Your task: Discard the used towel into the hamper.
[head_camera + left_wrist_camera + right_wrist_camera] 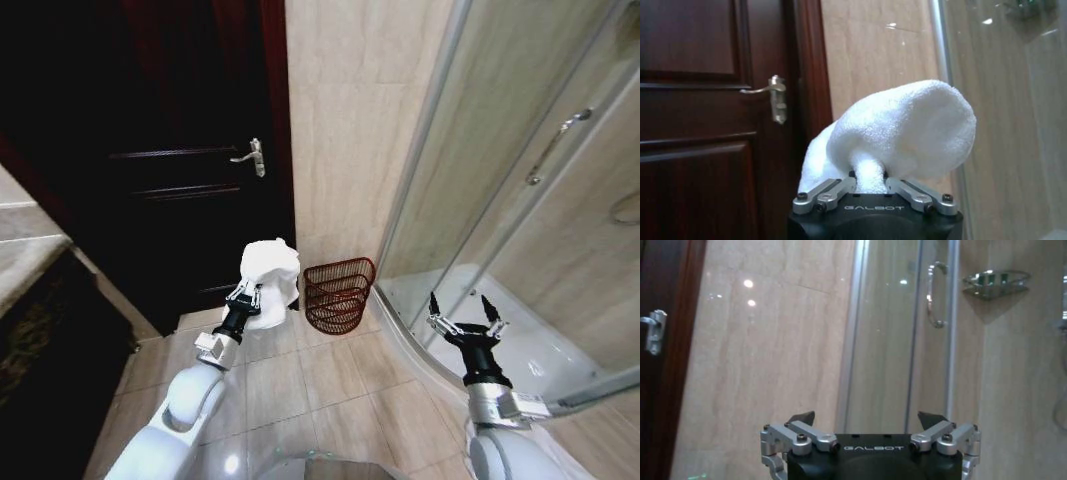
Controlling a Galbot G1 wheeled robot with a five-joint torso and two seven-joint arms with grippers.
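A bunched white towel (pixel 270 280) is held up in my left gripper (pixel 247 296), which is shut on it. In the left wrist view the towel (pixel 900 140) bulges out above the closed fingers (pixel 833 192). The hamper (pixel 338 295), a small dark reddish-brown open-weave basket, stands on the floor against the tiled wall, just right of the towel and lower. My right gripper (pixel 466 312) is raised on the right in front of the shower, open and empty, and its spread fingertips (pixel 803 417) show in the right wrist view.
A dark wooden door (pixel 190 150) with a metal handle (pixel 255 157) lies behind the left arm. A glass shower enclosure (pixel 520 180) with a curved raised base (pixel 420 340) fills the right. A dark cabinet (pixel 50 360) stands at the left. Beige tiled floor (pixel 330 390) lies ahead.
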